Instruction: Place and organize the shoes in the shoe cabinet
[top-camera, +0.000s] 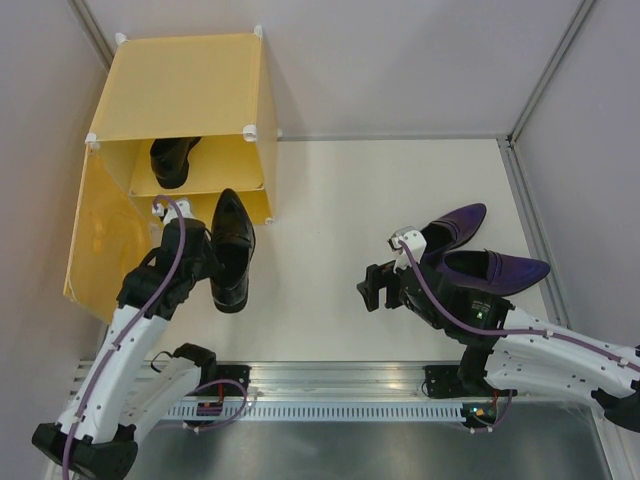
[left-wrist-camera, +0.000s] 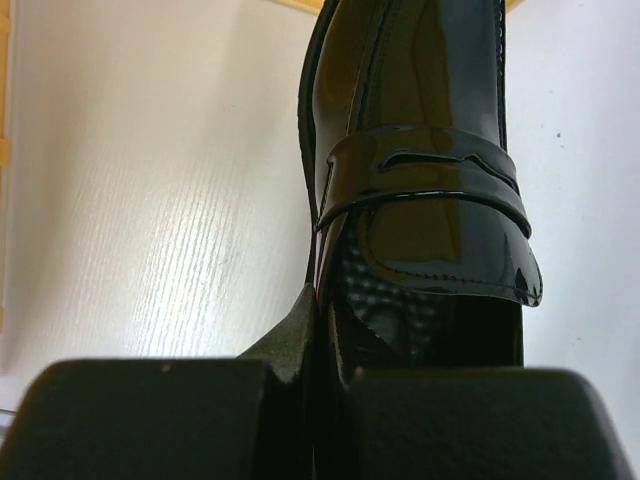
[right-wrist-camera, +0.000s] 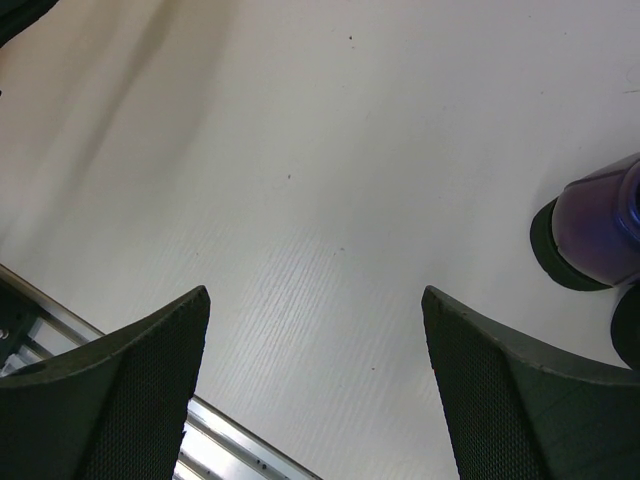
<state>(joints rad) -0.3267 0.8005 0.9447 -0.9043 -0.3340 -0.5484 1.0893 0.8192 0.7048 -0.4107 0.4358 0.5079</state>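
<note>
- Left gripper (left-wrist-camera: 320, 345), jaws closed tight, is clamping one black shoe (top-camera: 232, 250) by the rim of its opening, toe pointing toward the shoe cabinet (top-camera: 190, 90).
- Right gripper (right-wrist-camera: 315, 305) is hovering over the table (top-camera: 330, 190), fingers spread wide, holding nothing.
- Second black shoe (top-camera: 172, 160) is sitting inside the cabinet, whose door (top-camera: 95, 235) is hanging open.
- Purple shoes (top-camera: 495, 268) are lying side by side just beyond the right gripper.

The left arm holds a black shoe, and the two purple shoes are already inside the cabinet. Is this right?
No. The top view shows the two purple shoes lying on the table, outside the cabinet. The rest holds.
</note>
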